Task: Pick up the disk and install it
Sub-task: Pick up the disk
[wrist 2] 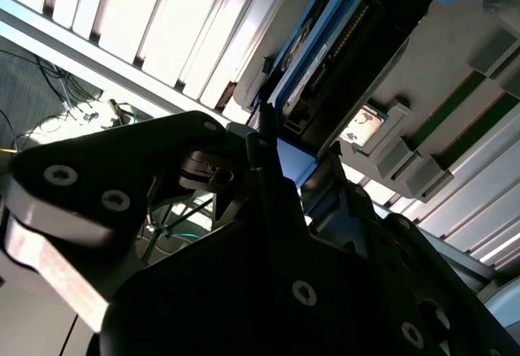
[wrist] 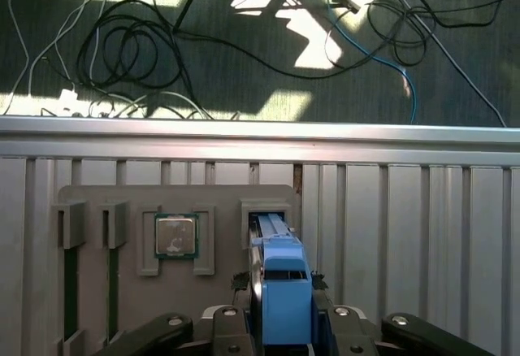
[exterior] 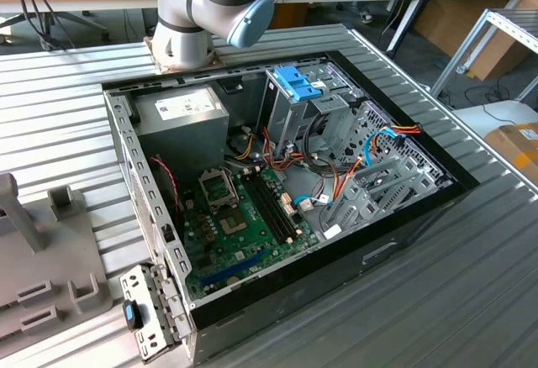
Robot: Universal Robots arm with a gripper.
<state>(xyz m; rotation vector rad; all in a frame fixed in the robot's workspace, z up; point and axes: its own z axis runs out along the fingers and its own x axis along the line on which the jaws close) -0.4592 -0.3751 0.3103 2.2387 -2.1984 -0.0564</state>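
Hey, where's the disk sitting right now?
In the first wrist view, the disk stands upright in a slot of the grey holder tray, next to the recess holding the square processor chip.

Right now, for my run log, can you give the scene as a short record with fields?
disk: on edge in a slot of the grey fixture, not installed
tool: at the disk, straddling its blue end
chip: in the fixture pocket beside the disk
computer case: open on the slatted table
drive cage: in the case, blue latch on top
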